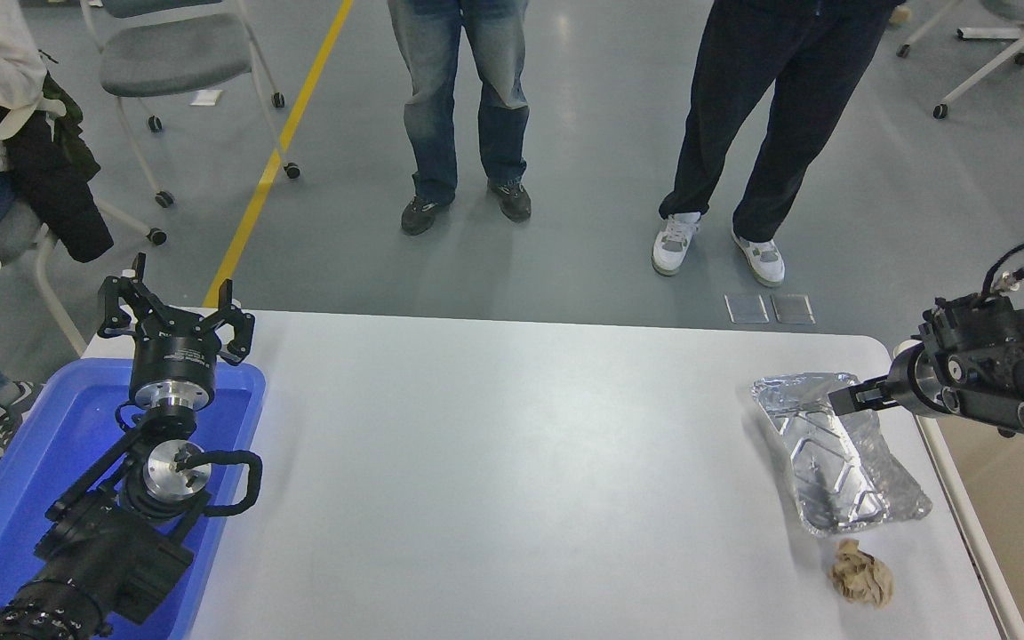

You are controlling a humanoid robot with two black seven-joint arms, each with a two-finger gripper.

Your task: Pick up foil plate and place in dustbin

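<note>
Head view: the right tool (843, 397) is seen reaching in from the right edge, its black tip set over the far right corner of the foil plate (836, 453). Only a single dark tip is made out against the foil, so whether the tool is spread or closed cannot be told, and no contact with the rim can be confirmed. Nothing is seen to be held by it.

The foil plate is found lying flat on the white table (512, 462), near the table's right edge, its long side running away from the camera, wrinkled rim up and ribbed bottom showing. Just nearer than the foil plate, a small tan paper wad (861, 574) is seen, close to the plate's near end but apart from it. To the right of the foil plate, past the table's edge, the dustbin (1010, 524) is glimpsed, only its pale rim and beige inside being in frame, partly covered by the right arm.

Well away from the foil plate, at the table's far left, the left tool (176, 313) is parked with its fingers spread wide and nothing between them, above a blue tub (5, 507). Beyond the table, two standing persons' legs and a seated person are seen.
</note>
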